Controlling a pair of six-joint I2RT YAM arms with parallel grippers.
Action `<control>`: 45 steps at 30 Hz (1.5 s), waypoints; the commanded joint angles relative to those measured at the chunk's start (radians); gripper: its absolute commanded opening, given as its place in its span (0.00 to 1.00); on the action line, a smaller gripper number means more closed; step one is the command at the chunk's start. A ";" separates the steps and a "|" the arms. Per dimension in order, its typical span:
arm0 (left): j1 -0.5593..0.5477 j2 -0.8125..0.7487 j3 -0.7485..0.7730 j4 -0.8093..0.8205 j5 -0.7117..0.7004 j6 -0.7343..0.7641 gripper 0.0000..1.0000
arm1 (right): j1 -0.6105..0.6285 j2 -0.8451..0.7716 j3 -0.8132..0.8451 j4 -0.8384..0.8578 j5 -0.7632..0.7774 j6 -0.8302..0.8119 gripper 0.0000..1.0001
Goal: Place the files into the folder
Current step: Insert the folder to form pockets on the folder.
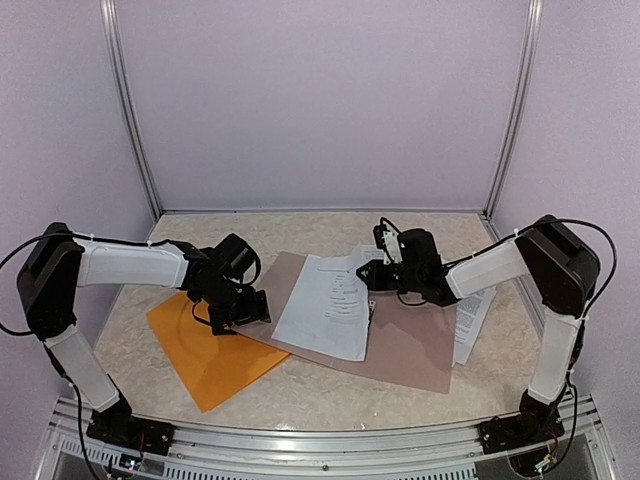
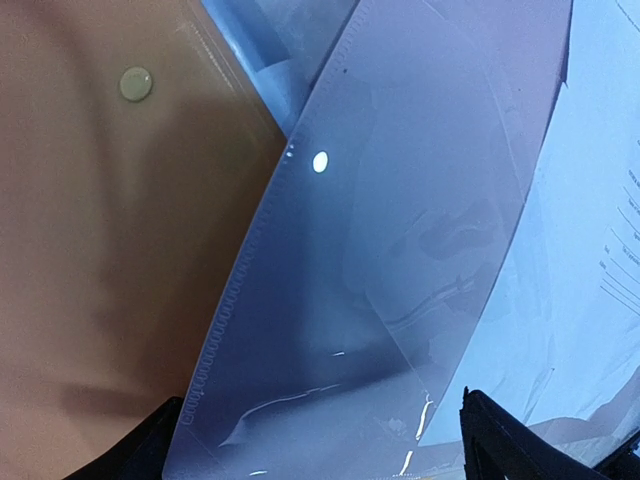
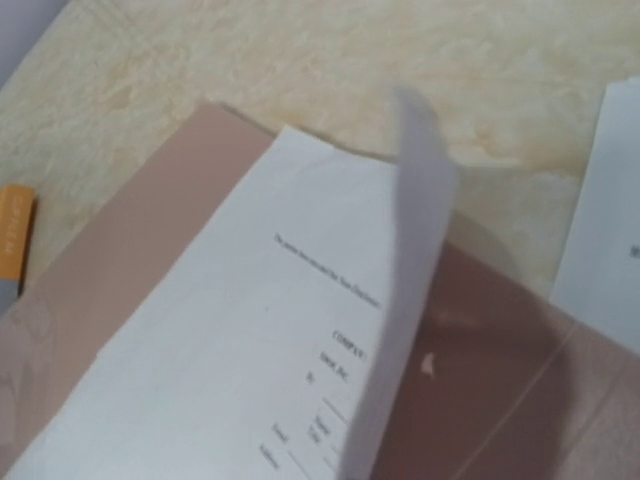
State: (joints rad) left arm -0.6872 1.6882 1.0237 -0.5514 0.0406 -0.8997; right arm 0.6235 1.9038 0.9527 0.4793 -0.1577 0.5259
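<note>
The orange folder lies flat at the left, its snap button showing in the left wrist view. My left gripper sits at the folder's right edge, open wide. The grey-brown board's translucent left end spans the gap between the two dark fingertips. One white printed file sheet rests on the grey-brown board. My right gripper is shut on that sheet's right edge, which stands curled up. Its fingers are below the right wrist view.
More white printed sheets lie partly under the board's right side, near the right arm. The board overlaps the folder's right edge. Beige tabletop stretches behind to the back wall. A small orange and grey item shows in the right wrist view.
</note>
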 commanded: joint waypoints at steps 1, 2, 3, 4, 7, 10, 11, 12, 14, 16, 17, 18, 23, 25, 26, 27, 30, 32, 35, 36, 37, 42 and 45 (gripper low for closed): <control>-0.009 0.010 0.031 -0.016 -0.018 0.011 0.88 | -0.020 0.024 0.015 -0.034 -0.023 -0.016 0.11; -0.009 0.009 0.031 -0.017 -0.020 0.011 0.88 | -0.025 0.026 0.014 -0.034 -0.028 -0.015 0.12; -0.009 0.008 0.030 -0.019 -0.021 0.011 0.88 | -0.031 0.029 0.011 -0.034 -0.034 -0.014 0.12; -0.010 0.007 0.029 -0.020 -0.023 0.010 0.88 | -0.035 0.032 0.009 -0.030 -0.041 -0.012 0.12; -0.011 0.004 0.027 -0.022 -0.026 0.011 0.88 | -0.046 0.046 0.009 -0.034 -0.052 -0.009 0.14; -0.012 0.004 0.027 -0.022 -0.027 0.010 0.88 | -0.055 0.057 0.007 -0.038 -0.052 -0.004 0.15; -0.012 0.004 0.027 -0.022 -0.028 0.010 0.88 | -0.057 0.059 0.006 -0.038 -0.052 -0.002 0.15; -0.013 0.004 0.028 -0.021 -0.028 0.010 0.88 | -0.058 0.060 0.004 -0.037 -0.053 -0.002 0.16; -0.014 0.004 0.029 -0.021 -0.027 0.010 0.88 | -0.062 0.064 0.002 -0.037 -0.052 0.001 0.18; -0.014 0.004 0.029 -0.022 -0.030 0.010 0.88 | -0.064 0.067 -0.003 -0.034 -0.052 0.007 0.18; -0.015 0.004 0.029 -0.021 -0.029 0.009 0.88 | -0.066 0.069 -0.006 -0.031 -0.052 0.012 0.18; -0.015 0.004 0.029 -0.021 -0.029 0.010 0.88 | -0.069 0.071 -0.009 -0.025 -0.054 0.018 0.18; -0.015 0.008 0.030 -0.019 -0.029 0.009 0.88 | -0.085 0.091 -0.033 0.027 -0.094 0.072 0.12; -0.017 0.012 0.030 -0.017 -0.032 0.010 0.88 | -0.091 0.105 -0.046 0.063 -0.120 0.108 0.07; -0.018 0.014 0.030 -0.015 -0.034 0.010 0.88 | -0.095 0.113 -0.053 0.087 -0.136 0.129 0.04; -0.020 0.016 0.030 -0.014 -0.034 0.008 0.88 | -0.097 0.121 -0.061 0.111 -0.153 0.151 0.01; -0.026 0.023 0.027 -0.001 -0.033 0.002 0.88 | -0.102 0.147 -0.078 0.186 -0.191 0.218 0.00; -0.031 0.026 0.026 0.005 -0.031 -0.003 0.88 | -0.102 0.166 -0.081 0.220 -0.204 0.250 0.00; -0.037 0.032 0.027 0.011 -0.028 -0.007 0.88 | -0.100 0.183 -0.085 0.262 -0.216 0.286 0.00; -0.038 0.035 0.026 0.013 -0.027 -0.008 0.88 | -0.098 0.183 -0.085 0.267 -0.214 0.288 0.00; -0.040 0.036 0.026 0.013 -0.028 -0.009 0.88 | -0.096 0.181 -0.086 0.271 -0.211 0.287 0.00; -0.041 0.041 0.022 0.028 -0.016 -0.017 0.88 | -0.080 0.161 -0.099 0.291 -0.174 0.270 0.00; -0.041 0.042 0.025 0.033 -0.009 -0.017 0.88 | -0.070 0.155 -0.110 0.316 -0.154 0.271 0.00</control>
State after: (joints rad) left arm -0.7200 1.7103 1.0241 -0.5484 0.0181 -0.9115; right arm 0.5365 2.0666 0.8696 0.7483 -0.3355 0.7879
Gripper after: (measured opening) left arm 0.881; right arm 0.003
